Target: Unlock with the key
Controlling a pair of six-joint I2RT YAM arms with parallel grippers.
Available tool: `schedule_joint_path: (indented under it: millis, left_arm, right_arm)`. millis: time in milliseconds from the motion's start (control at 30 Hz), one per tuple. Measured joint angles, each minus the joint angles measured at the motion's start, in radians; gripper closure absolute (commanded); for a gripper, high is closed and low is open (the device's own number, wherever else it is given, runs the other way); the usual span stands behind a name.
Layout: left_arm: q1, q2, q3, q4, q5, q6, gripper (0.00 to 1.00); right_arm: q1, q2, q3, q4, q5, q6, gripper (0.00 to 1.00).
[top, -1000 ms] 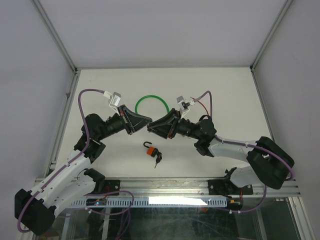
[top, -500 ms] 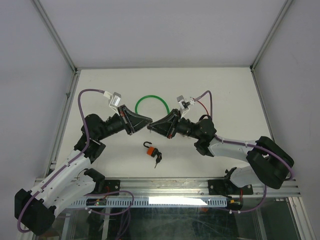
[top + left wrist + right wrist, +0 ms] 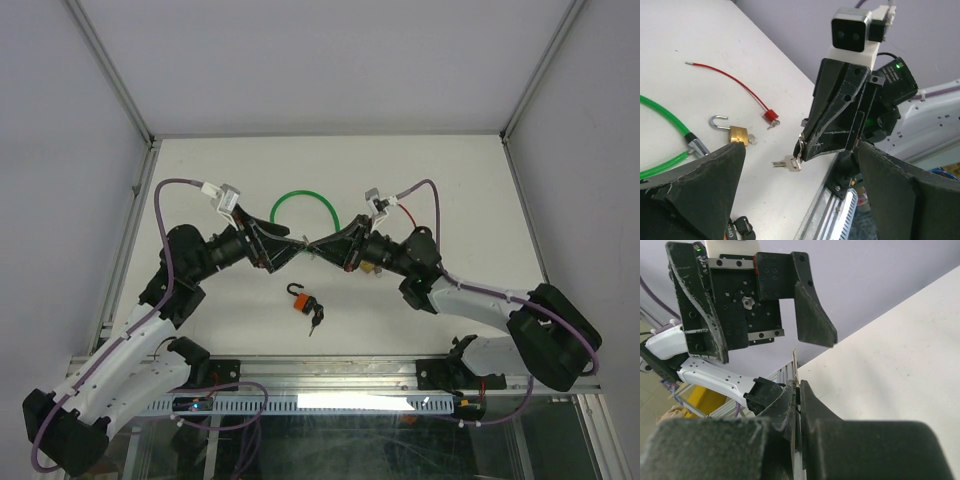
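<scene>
- Right tool (image 3: 797, 389): jaws pressed together on a flat silver key (image 3: 789, 163), with part of the key sticking out past the fingertips. The key hangs in the air above the white bench (image 3: 440, 170) and is not in any lock.
- Left tool (image 3: 775, 351): jaws wide apart, holding nothing. It faces the right tool nose to nose, close, with no contact that I can make out.
- Small brass padlock (image 3: 738, 135): lies on the bench beyond the key, between the green cable loop (image 3: 662, 112) and a thin red wire with a red end block (image 3: 771, 116). From overhead the right arm hides part of it.
- The padlock's steel shackle looks free at one end, but it is too small to be sure. A silvery bit at the side of the body cannot be identified.
- A second orange-and-black lock with black keys (image 3: 305, 305) lies nearer the arm bases, and neither tool touches it.
- Step in hand (my reading): the key is gripped and held up between the two arms. It is not yet brought to the padlock's keyway.
- Next move calls for steadying the padlock body, and the empty left tool is the obvious candidate.
- The blade must then line up squarely with the keyway, go straight in, and turn.
- The pinch on the key is thin, so I expect it could swivel in the jaws under any side load.
</scene>
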Motion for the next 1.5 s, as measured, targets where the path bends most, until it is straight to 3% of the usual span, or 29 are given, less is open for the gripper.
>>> schedule_joint_path:
  millis: [267,433,1000,1300,1500]
  left_arm:
    - [0.000,-0.003,0.156,-0.249,-0.117,0.122,0.01]
    - [0.000,0.093,0.291,-0.388,-0.174,0.166,0.01]
    - [-0.032,0.636,0.462,-0.551,-0.308,0.136,0.01]
    - [-0.131,0.994,0.733,-0.690,-0.452,0.136,0.03]
    - [-0.207,1.208,0.914,-0.800,-0.550,0.154,0.13]
  right_arm:
    - [-0.051,-0.083,-0.045,-0.084,0.021,-0.024,1.00]
    - [-0.082,-0.124,-0.083,-0.132,0.045,-0.045,1.00]
    - [-0.122,-0.410,-0.208,-0.488,0.252,-0.169,1.00]
    - [-0.126,-0.538,-0.240,-0.655,0.370,-0.213,1.00]
    - [-0.127,-0.574,-0.241,-0.722,0.409,-0.223,1.00]
